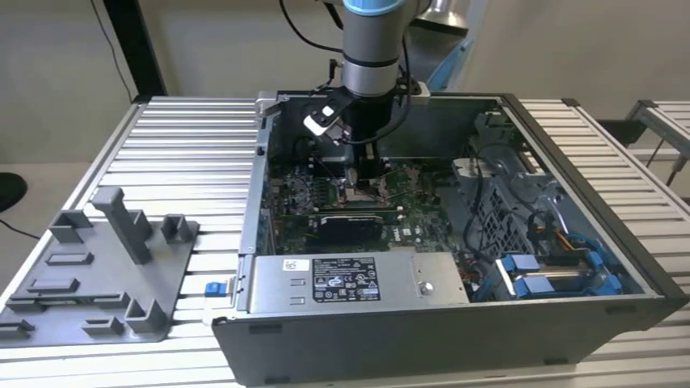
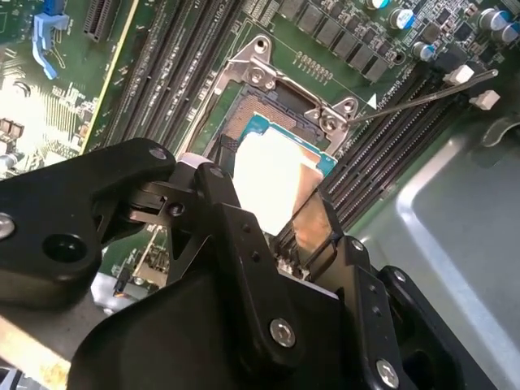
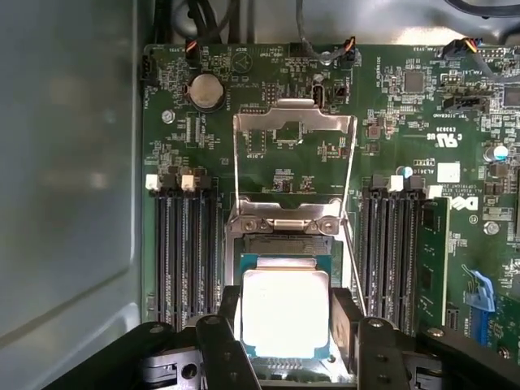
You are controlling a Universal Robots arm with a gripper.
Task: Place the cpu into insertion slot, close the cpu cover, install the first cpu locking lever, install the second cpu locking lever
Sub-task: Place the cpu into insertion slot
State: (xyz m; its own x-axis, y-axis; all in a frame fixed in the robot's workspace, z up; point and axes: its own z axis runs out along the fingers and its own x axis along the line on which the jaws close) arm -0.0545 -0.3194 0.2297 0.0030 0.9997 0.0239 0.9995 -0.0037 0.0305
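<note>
- 1 black 2-fingered gripper (image 3: 285, 329) has its jaws pinching 1 small square silver-faced cpu (image 2: 272, 172) by 2 opposite edges.
- The cpu lies over 1 square silver-rimmed insertion slot (image 3: 280, 244) on the green motherboard, with part of the dark contact field showing.
- 1 thin silver cpu cover (image 3: 325, 122) frame stands swung open.
- 2 banks of black memory slots (image 3: 188, 252) flank the slot.
- 1 open grey computer case (image 1: 431, 339) sits on 1 slatted metal table (image 1: 161, 137) beside 1 grey plastic tray (image 1: 97, 275), and a pale wall (image 1: 65, 48) stands behind.
</note>
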